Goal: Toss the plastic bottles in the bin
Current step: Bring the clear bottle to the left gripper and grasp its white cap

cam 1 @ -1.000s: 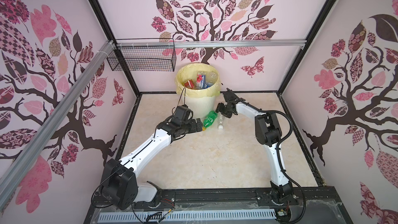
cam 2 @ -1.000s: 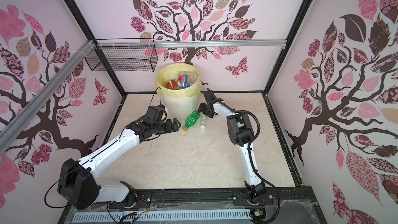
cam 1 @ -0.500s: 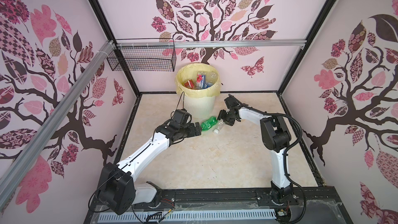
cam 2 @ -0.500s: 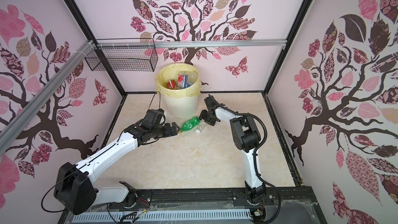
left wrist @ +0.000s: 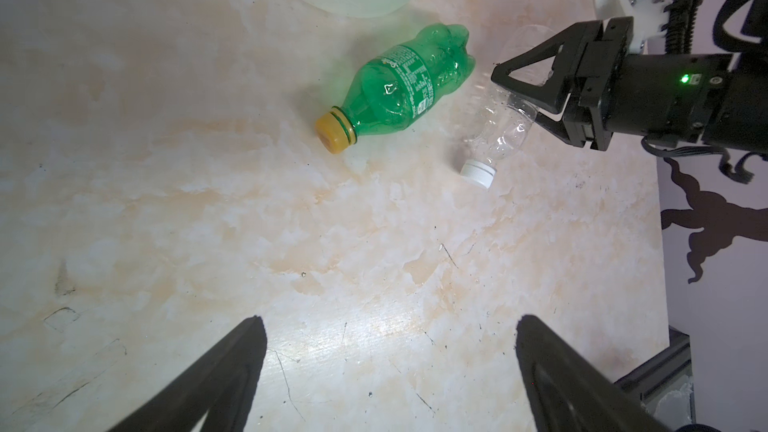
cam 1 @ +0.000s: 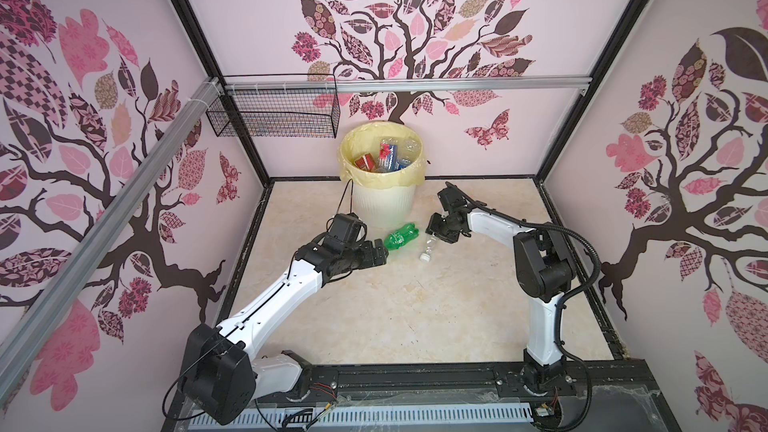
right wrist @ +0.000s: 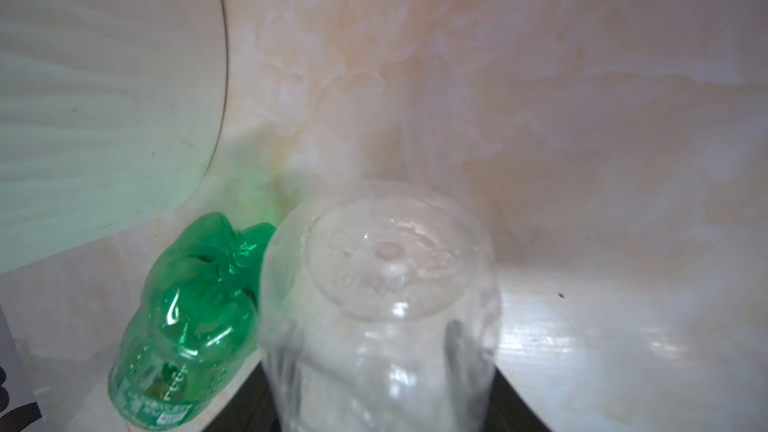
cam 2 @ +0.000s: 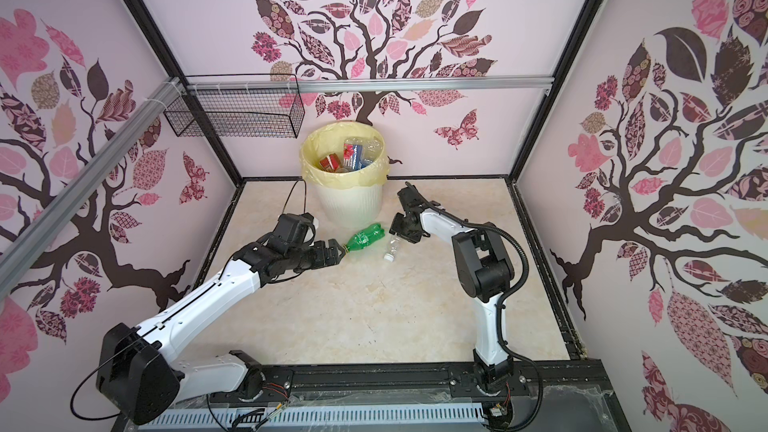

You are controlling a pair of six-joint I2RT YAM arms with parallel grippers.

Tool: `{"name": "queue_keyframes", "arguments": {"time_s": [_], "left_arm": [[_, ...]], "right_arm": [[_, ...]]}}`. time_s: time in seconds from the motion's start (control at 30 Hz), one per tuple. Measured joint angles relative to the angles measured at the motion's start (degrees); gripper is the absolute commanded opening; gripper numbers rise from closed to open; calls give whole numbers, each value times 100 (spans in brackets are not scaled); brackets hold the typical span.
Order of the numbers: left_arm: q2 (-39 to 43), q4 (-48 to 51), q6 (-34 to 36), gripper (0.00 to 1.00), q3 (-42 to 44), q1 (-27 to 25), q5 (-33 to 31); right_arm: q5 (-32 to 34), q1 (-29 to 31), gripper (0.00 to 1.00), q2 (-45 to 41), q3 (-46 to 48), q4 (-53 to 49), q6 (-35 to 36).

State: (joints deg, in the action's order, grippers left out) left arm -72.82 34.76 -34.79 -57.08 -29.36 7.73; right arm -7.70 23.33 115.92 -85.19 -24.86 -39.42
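- Your L gripper (left wrist: 390,322) is nearest: fingers spread wide, holding nothing, well above the tabletop (cam 1: 415,305), aimed at the green bottle (cam 1: 400,236).
- The green bottle lies on its side just past those fingertips, yellow cap toward the L gripper, base toward the bin (cam 1: 382,205). Tips not touching the cap.
- Just beside it lies the clear bottle (left wrist: 498,135), white cap pointing toward the front and seemingly resting on the tabletop.
- Your R gripper (left wrist: 515,95) is clamped on the clear bottle's body near its base end. The R wrist view is filled w/ that base between the fingers.
- Step in hand, as I read it: R arm picking up the clear bottle, L arm lined up for the green one.
- Next move, probably: lift R straight up, since the green bottle sits close alongside. Then gain height, as the bin's rim stands well above both bottles, and release over the opening. Thin plastic could crush or slip.
- The bin stands just behind both bottles: cream, ribbed, yellow liner, w/ several bottles in the bin (cam 1: 386,155) already.
- Surface: beige marbled tabletop, lightly scuffed; no other loose bottles seen.
- Room, front to back: black rail (cam 1: 415,376) carrying both arm bases; pink walls (cam 1: 415,35) w/ tree decals; black wire basket (cam 1: 274,118) hung at rear L; metal bar (cam 1: 457,85) across the back wall.
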Motion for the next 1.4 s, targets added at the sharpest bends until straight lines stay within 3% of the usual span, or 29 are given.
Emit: {"name": "queue_keyframes", "arguments": {"time_s": [0.47, 0.83, 1.23, 1.4], "left_arm": [[-114, -407, -146, 97, 28, -343, 610], [-879, -654, -17, 97, -964, -879, 739], [-1126, -737, 251, 79, -1217, -1010, 789], [-1134, -728, 356, 67, -1360, -1012, 752]], "right_arm": [[-66, 11, 53, -1888, 520, -131, -195], [-452, 90, 53, -2225, 487, -321, -463], [-761, 195, 52, -2337, 94, -358, -822], [-815, 258, 52, -2426, -85, -328, -890]]}}
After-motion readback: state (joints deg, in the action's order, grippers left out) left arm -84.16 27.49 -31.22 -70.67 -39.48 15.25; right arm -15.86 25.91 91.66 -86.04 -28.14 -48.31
